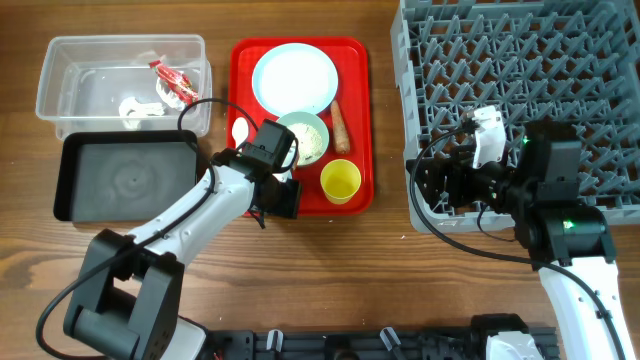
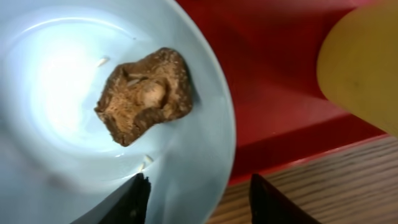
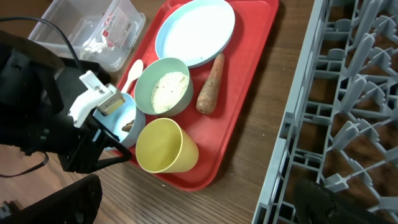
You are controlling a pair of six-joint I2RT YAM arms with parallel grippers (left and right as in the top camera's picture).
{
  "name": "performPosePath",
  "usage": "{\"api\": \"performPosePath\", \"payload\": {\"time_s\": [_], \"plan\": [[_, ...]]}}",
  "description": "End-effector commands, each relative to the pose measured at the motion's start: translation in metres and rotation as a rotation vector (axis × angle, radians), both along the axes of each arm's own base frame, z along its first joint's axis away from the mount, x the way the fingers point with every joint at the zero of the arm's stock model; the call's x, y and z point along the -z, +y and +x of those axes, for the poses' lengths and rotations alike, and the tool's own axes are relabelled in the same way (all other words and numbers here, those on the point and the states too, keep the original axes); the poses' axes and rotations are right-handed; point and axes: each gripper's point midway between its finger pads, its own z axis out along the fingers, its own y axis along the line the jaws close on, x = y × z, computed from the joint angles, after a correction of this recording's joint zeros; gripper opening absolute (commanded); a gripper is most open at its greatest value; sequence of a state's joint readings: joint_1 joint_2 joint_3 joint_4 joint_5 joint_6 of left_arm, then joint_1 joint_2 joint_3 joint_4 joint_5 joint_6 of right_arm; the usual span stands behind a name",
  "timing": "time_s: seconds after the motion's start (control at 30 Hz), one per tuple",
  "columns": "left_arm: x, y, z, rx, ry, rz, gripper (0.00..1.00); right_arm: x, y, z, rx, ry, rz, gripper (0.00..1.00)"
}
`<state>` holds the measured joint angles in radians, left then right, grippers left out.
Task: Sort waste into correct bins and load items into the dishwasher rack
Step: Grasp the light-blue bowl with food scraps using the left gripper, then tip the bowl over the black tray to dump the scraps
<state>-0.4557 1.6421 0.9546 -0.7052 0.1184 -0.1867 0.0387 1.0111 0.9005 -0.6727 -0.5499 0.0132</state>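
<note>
Overhead, the bench (image 1: pixel 385 285) is carrying everything. The grey dishwasher rack (image 1: pixel 520 60) is standing right of the red tray (image 1: pixel 357 110), apart from it. The clear tub (image 1: pixel 50 90) is sitting left of the tray's far half and the black tray (image 1: pixel 120 180) left of its near half.

The pale blue plate (image 1: pixel 294 80) is lying at the tray's far end. The right pincer (image 3: pixel 199 208) is gaping wide and empty to the tray's right. The left pincer (image 2: pixel 202 198) is hanging partly open at the tray's near edge, gripping nothing, one finger over the light blue bowl (image 2: pixel 62 62).

A pale green bowl (image 1: pixel 305 135) is sitting mid-tray, the yellow cup (image 1: pixel 341 181) at the near right corner, the carrot stick (image 1: pixel 340 122) by the right edge, and the white spoon (image 1: pixel 240 130) by the left edge.

Off the tray, in the tub, are lying the red wrapper (image 1: pixel 172 82) and white scrap (image 1: pixel 135 108). The brown lump (image 2: pixel 146 93) is resting in the blue bowl.
</note>
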Motion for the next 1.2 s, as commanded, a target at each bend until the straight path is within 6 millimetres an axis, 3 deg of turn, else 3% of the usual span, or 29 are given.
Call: {"api": "performPosePath", "payload": {"time_s": [0.0, 0.27, 0.43, 0.53, 0.67, 0.77, 0.9, 1.0, 1.17], "plan": [[0.01, 0.007, 0.0, -0.005, 0.003, 0.044, 0.41, -0.009, 0.002, 0.004, -0.013, -0.027, 0.001, 1.0], [0.01, 0.007, 0.0, -0.006, 0.004, 0.048, 0.04, -0.009, 0.002, 0.003, -0.013, -0.026, 0.002, 1.0], [0.004, 0.006, -0.006, -0.016, 0.035, 0.034, 0.04, -0.009, 0.002, 0.003, -0.013, -0.026, 0.002, 0.99], [-0.019, 0.005, -0.002, -0.03, 0.029, 0.007, 0.04, -0.009, 0.002, 0.003, -0.013, -0.027, 0.001, 1.0], [-0.062, 0.012, 0.019, -0.079, -0.048, -0.031, 0.04, -0.009, 0.002, 0.004, -0.013, -0.027, 0.001, 1.0], [-0.097, 0.024, 0.036, -0.148, -0.12, -0.082, 0.04, -0.009, 0.002, 0.004, -0.013, -0.027, 0.001, 1.0], [-0.128, 0.05, 0.042, -0.247, -0.158, -0.163, 0.04, -0.009, 0.002, 0.004, -0.013, -0.027, 0.001, 1.0], [-0.137, 0.081, 0.036, -0.353, -0.136, -0.2, 0.04, -0.009, 0.002, 0.004, -0.014, -0.028, 0.001, 1.0], [-0.133, 0.135, 0.025, -0.503, -0.082, -0.207, 0.04, -0.01, 0.002, 0.004, -0.013, -0.032, 0.001, 1.0]]}}
